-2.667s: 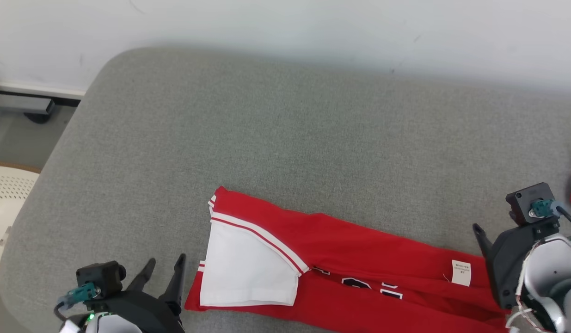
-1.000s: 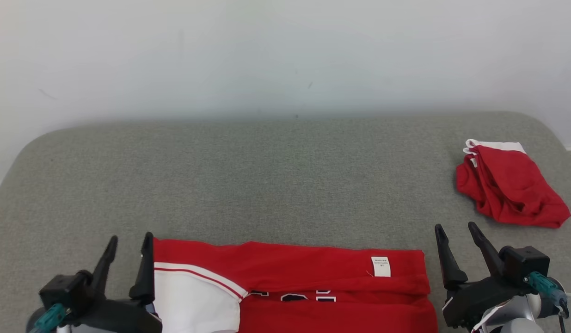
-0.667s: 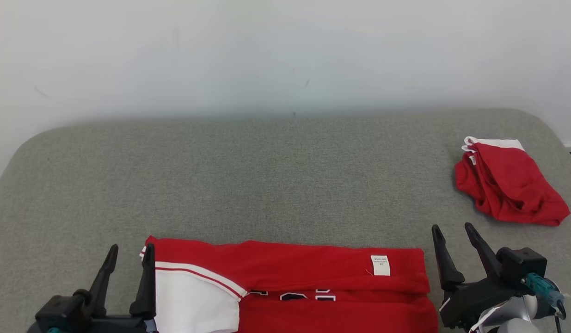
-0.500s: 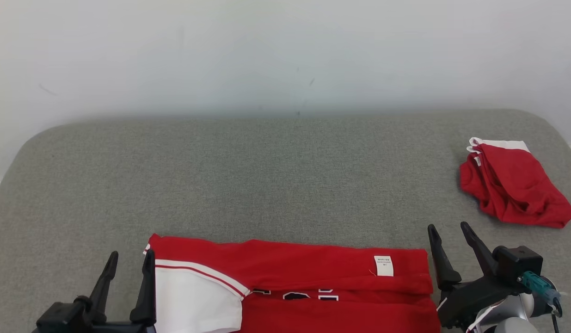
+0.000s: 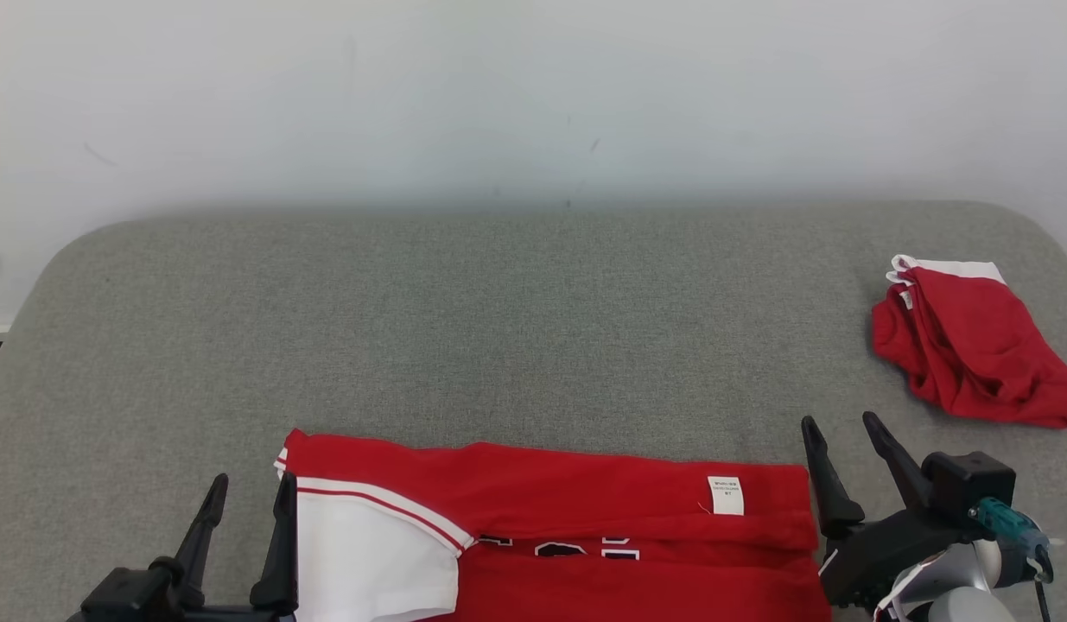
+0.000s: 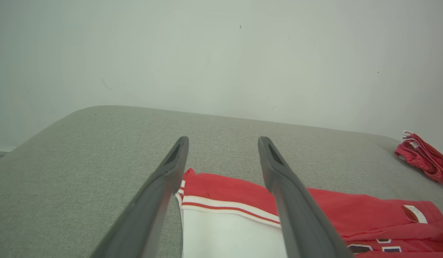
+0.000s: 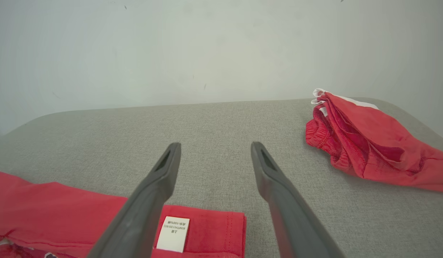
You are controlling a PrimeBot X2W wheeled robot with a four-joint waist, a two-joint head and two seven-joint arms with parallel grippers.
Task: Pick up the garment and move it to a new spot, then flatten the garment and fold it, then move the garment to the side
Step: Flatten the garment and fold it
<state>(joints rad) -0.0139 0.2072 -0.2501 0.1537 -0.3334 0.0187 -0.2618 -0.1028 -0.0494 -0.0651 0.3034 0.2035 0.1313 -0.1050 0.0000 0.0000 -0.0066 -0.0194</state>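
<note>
The left pincer (image 5: 253, 478) and right pincer (image 5: 840, 420) each carry two long matte black fingers (image 6: 160, 197) that taper to narrow tips, with a slim recessed slot near each tip. At four o'clock of the right pincer sits a boxy black block (image 5: 969, 479) bearing a teal plug (image 5: 998, 517) and a thin dark cable (image 5: 1038, 566). At five o'clock is a rounded silver-grey forearm (image 5: 956, 600).

Folded red garment (image 5: 585, 492) at the bench's (image 5: 498, 328) near edge runs off the head view's bottom edge. Its dark print (image 5: 559, 549) is half under the fold, unreadable. Label (image 5: 725, 495) text too small to read. Crumpled red cloth (image 6: 424, 157) is clipped by the left wrist view's right edge.
</note>
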